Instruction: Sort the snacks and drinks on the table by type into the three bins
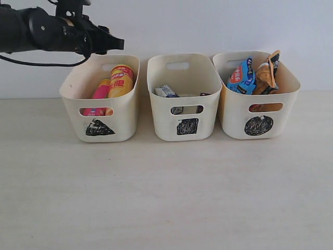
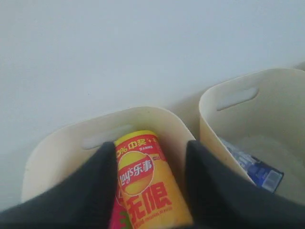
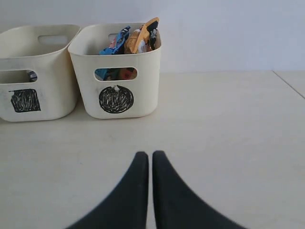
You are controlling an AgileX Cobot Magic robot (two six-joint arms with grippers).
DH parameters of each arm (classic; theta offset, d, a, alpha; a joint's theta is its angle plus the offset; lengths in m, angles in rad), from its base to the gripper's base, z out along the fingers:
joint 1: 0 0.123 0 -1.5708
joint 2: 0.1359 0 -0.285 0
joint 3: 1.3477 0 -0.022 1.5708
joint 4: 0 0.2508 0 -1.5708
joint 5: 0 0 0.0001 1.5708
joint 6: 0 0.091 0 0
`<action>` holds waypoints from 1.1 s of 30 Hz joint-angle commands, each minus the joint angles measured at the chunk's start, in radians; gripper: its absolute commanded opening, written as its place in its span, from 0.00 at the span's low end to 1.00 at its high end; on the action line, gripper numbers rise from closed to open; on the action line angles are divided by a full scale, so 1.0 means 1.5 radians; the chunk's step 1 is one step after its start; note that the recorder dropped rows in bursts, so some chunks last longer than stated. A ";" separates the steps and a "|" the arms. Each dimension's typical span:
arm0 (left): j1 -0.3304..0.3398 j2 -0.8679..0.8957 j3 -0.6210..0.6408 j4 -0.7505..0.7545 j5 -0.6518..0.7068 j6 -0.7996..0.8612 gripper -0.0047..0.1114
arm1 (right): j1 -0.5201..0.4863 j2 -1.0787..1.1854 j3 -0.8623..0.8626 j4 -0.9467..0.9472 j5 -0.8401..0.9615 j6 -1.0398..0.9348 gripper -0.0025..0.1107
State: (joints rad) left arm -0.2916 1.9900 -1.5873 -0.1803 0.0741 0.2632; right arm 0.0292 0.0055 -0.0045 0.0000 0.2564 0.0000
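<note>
My left gripper [image 1: 118, 44] hangs above the back of the triangle bin [image 1: 125, 122], jaws apart and holding nothing. Between its fingers in the left wrist view [image 2: 150, 145] I see the yellow Lay's tube [image 2: 147, 186] lying below in the bin. The yellow tube [image 1: 122, 80] leans beside the pink tube [image 1: 100, 92]. A blue-and-white carton [image 1: 165, 91] lies in the square bin [image 1: 161, 120]. The blue bag [image 1: 241, 76] and orange bag [image 1: 266, 75] stand in the circle bin [image 1: 234, 117]. My right gripper [image 3: 150, 155] is shut and empty, well above the table [image 3: 228, 143].
The three bins stand in a row at the back of the table [image 1: 166, 198], close to the pale wall. The right wrist view shows the circle bin [image 3: 143, 81] and square bin [image 3: 52, 81] ahead of the gripper, and a table edge [image 3: 288, 83] to the far side.
</note>
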 commanded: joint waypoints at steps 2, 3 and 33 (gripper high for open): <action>0.002 -0.042 -0.004 0.004 0.111 0.036 0.08 | 0.001 -0.004 0.003 0.000 -0.003 0.000 0.02; 0.003 -0.049 -0.004 0.004 0.132 0.035 0.07 | 0.001 -0.004 0.003 0.000 -0.003 0.000 0.02; 0.025 -0.444 0.270 0.239 0.494 -0.138 0.07 | 0.001 -0.004 0.003 0.000 -0.014 0.000 0.02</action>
State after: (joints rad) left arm -0.2556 1.3994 -1.2432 0.2099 0.8103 0.0726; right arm 0.0292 0.0055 -0.0045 0.0000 0.2564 0.0000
